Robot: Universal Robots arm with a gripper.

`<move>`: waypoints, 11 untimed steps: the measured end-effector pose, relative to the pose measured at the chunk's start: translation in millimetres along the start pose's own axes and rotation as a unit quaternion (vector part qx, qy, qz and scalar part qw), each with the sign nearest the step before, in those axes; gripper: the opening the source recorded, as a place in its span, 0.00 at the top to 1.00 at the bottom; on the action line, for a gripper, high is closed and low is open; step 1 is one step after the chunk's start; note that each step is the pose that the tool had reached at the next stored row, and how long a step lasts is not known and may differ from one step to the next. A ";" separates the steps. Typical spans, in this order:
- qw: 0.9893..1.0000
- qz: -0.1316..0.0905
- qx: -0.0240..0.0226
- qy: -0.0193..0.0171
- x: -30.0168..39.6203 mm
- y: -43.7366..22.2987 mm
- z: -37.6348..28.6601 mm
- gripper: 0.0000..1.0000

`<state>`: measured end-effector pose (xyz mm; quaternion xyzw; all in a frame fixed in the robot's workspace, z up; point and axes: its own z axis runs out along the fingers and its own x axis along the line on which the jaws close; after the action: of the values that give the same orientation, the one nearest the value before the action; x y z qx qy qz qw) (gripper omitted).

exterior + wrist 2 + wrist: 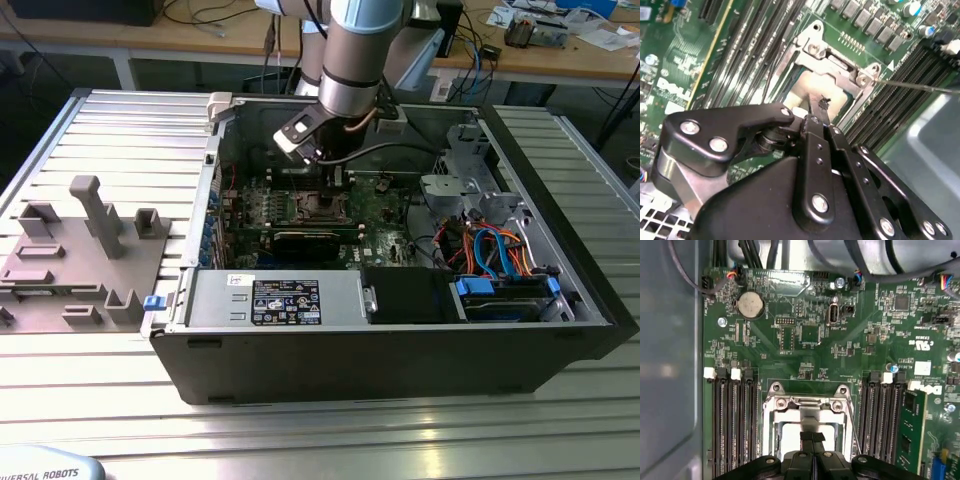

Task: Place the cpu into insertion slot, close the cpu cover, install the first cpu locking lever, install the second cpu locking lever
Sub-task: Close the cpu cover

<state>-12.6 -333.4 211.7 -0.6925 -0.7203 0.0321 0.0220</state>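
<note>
Open computer case point(400, 360), motherboard point(805, 340) flat for access from above. Directly over the insertion slot point(774, 390), gripper point(813, 436) tip-down, fingers pressed together on nothing, probably for pushing. In that slot, cpu cover point(810, 402) down around seated cpu point(787, 440); beside it, locking lever point(915, 86) apparently unlatched.

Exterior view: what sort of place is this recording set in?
Probably a robotics lab or workshop: an open black desktop computer case lies on a ribbed aluminium table, grey plastic fixture blocks stand beside it, and cable-strewn wooden benches run behind.
</note>
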 end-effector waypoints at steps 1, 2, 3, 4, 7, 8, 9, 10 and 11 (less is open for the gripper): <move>1.000 0.000 0.000 0.001 0.0 -0.8 -0.5 0.89; 1.000 0.000 0.000 0.004 0.2 -6.0 -0.2 0.89; 1.000 0.000 -0.001 0.006 0.3 -9.2 0.1 0.89; 1.000 -0.001 -0.001 0.008 0.4 -11.5 0.5 0.89; 1.000 -0.002 -0.001 0.018 0.8 -19.2 2.5 0.89; 1.000 -0.003 -0.002 0.019 0.8 -20.2 3.0 0.89; 1.000 -0.005 -0.002 0.020 0.9 -20.8 3.4 0.89; 1.000 -0.008 -0.001 0.019 0.9 -21.2 3.6 0.89; 1.000 -0.011 -0.001 0.019 0.9 -21.7 3.9 0.89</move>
<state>-34.6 -333.4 209.4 -0.6854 -0.7271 0.0176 0.0351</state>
